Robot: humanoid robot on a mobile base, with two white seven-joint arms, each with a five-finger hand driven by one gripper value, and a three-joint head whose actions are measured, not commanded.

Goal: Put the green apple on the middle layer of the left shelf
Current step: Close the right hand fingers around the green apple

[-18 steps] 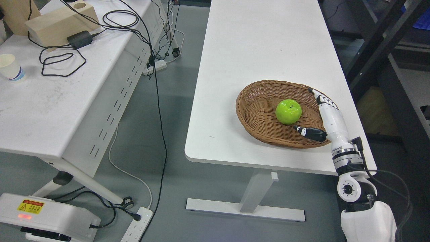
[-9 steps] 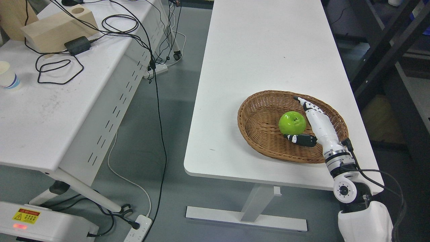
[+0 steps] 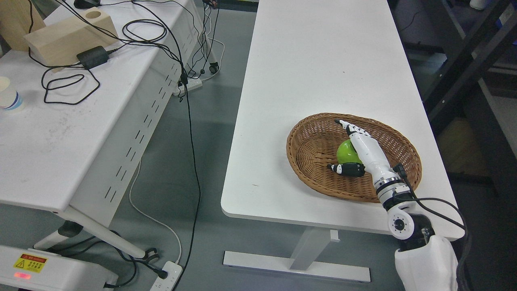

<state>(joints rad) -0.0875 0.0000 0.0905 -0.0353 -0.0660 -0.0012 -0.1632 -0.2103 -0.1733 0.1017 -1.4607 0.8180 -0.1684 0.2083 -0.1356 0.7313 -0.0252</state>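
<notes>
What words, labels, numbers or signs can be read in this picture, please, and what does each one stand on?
Yellow warning label with a black triangle sign, on the white machine base at lower left: its lines of print are too small to read.
Paper cup on the left table: a blue band only, no legible print.
No other text or numbers are visible.

right hand over green apple — fingers spread | wicker basket — white table
</notes>
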